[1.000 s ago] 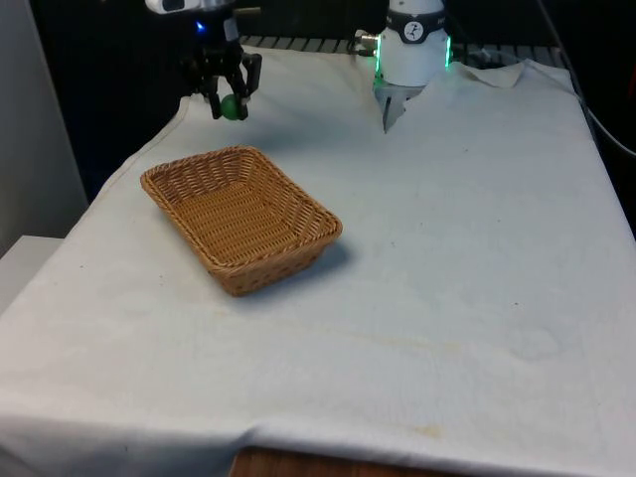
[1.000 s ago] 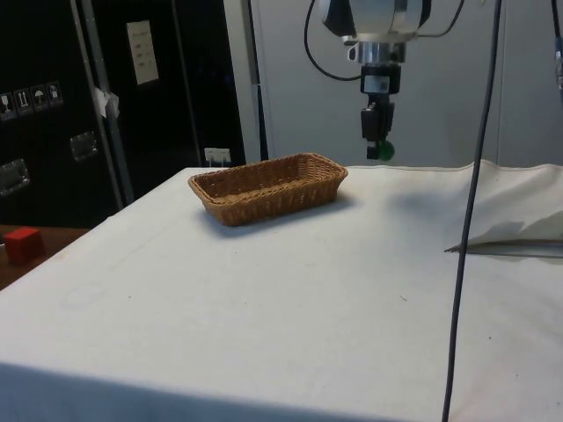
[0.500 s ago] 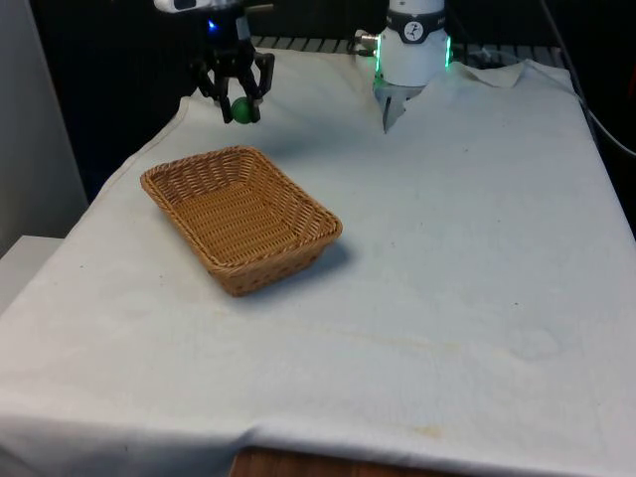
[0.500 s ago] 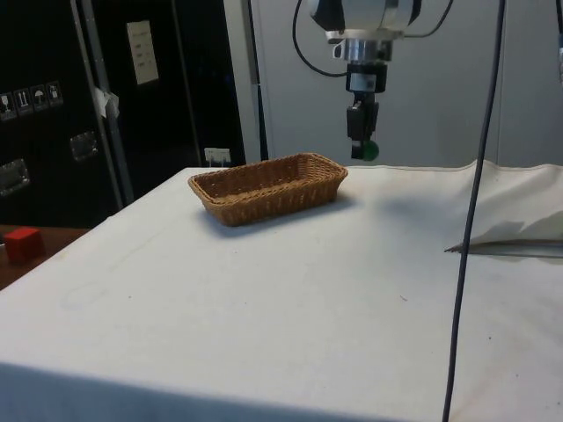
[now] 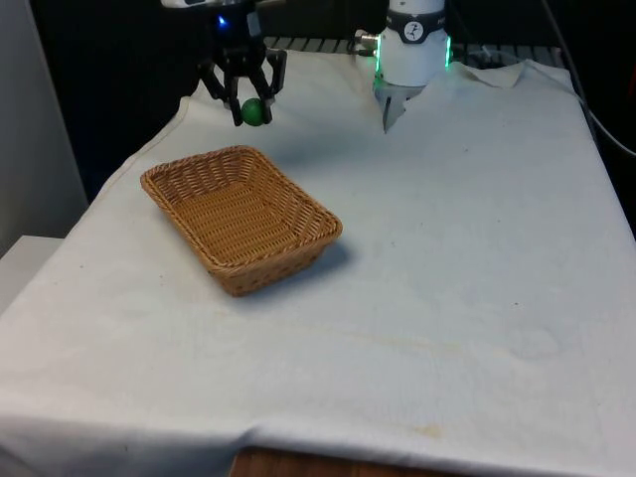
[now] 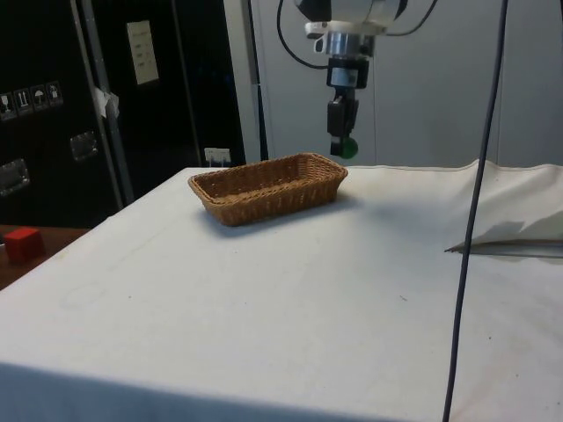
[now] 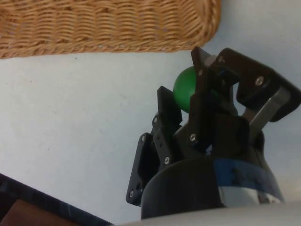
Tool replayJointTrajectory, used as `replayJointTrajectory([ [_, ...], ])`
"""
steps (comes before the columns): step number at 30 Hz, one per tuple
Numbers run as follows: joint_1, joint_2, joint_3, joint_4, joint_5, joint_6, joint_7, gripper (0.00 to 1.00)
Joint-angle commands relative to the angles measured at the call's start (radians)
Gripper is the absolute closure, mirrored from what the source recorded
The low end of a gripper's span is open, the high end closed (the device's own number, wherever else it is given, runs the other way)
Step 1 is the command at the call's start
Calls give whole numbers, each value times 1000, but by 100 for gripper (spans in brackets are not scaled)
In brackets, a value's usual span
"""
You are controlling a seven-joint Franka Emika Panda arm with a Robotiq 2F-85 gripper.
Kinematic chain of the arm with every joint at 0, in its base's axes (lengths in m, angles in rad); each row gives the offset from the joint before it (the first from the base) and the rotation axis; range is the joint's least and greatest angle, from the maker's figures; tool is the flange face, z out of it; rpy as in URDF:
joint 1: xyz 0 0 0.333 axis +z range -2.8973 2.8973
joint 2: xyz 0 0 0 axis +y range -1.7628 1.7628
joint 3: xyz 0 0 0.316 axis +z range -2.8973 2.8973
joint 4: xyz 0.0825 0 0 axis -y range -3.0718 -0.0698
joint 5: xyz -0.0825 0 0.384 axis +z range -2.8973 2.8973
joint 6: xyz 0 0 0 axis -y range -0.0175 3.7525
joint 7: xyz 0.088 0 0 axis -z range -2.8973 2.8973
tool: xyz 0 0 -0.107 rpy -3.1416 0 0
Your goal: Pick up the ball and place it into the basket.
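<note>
Table (image 5: 467, 258) under white cloth takes most of the front view. The wicker basket (image 5: 241, 216) sits toward the front view's left, long and shallow, empty as far as I can see. The hand (image 5: 248, 109) hangs in the air at roughly 12 o'clock from the basket, past its far rim and not over the opening. The green ball (image 5: 253, 111) is clamped between the two fingers, clear of the cloth.

Handling, my guess: the ball is small, smooth and round, probably light, maybe foam or rubber. A round surface can squirt out of flat pads if the pinch sits off-centre, so the hold wants to be across the middle. It doesn't look fragile, so a short drop into the basket should do no harm, though it may bounce or roll against the low wicker walls. The basket looks light and stiff; a knock on the rim could shove it.

Views: in the side view the hand (image 6: 341, 145) and ball (image 6: 348, 149) sit just above and beyond the basket (image 6: 268, 186) end, which gives the height above the rim better than the front does. The wrist view has the ball (image 7: 186, 89) partly hidden behind a finger (image 7: 203, 94), with bare cloth directly under it and the basket (image 7: 108, 23) edge a little way off.
</note>
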State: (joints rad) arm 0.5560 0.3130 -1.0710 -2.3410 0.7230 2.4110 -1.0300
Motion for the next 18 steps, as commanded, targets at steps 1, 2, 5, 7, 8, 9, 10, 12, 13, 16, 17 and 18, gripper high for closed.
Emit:
replayJointTrajectory([
  [1, 17, -11, -21, 16, -35, -23, 31, 100],
  [2, 12, -14, -9, 28, -34, -33, 36, 100],
  [5, -1, -11, 11, 27, -7, -21, 17, 100],
  [7, 4, -12, 8, 58, -21, -61, 39, 100],
  [8, 1, -8, 13, 76, -14, -80, 41, 100],
  [9, -1, -7, 16, 85, -11, -90, 42, 100],
  [10, -3, -6, 20, 93, -9, -98, 44, 100],
  [12, -8, -1, 29, 109, -3, -111, 48, 100],
  [13, -5, -9, 23, 99, -8, -99, 43, 100],
  [16, -17, 11, 46, 131, 7, -127, 55, 100],
  [17, -22, 22, 57, 147, 14, -136, 60, 100],
  [18, -25, 28, 62, 155, 18, -140, 62, 100],
])
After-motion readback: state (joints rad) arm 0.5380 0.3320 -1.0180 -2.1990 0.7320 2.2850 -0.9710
